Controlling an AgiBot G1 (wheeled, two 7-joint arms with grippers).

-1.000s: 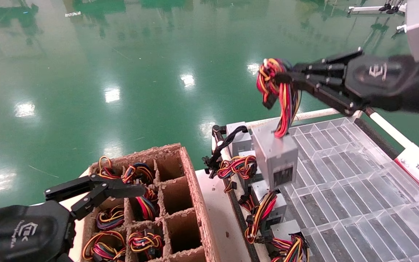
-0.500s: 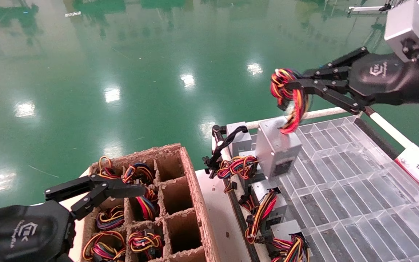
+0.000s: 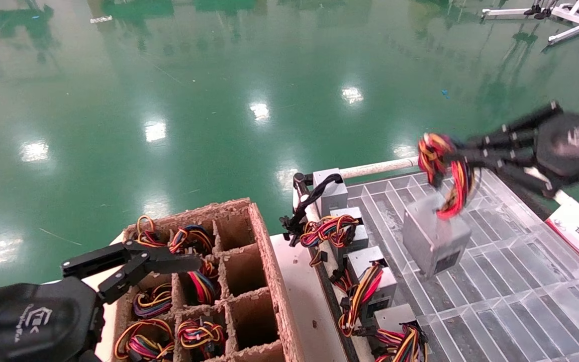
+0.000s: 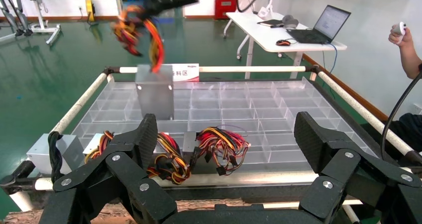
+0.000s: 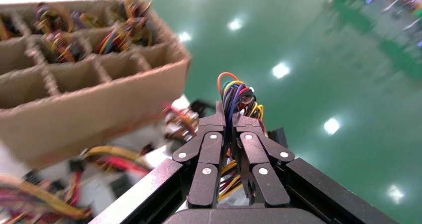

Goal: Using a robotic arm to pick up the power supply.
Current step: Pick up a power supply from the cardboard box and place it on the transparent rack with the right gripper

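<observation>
At right of frame the power supply (image 3: 435,240) was hung by its wires, pinched in the right pincer (image 3: 453,157) (left pincer (image 3: 133,261) spread, idle); slow, swing-free carrying was judged advisable.

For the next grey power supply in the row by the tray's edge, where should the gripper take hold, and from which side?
Judging by the lifted power supply, hanging from its wire bundle in the right gripper, grip the row unit by its wire bundle from above. The boxes sit close together; the wires lie exposed on top.
</observation>
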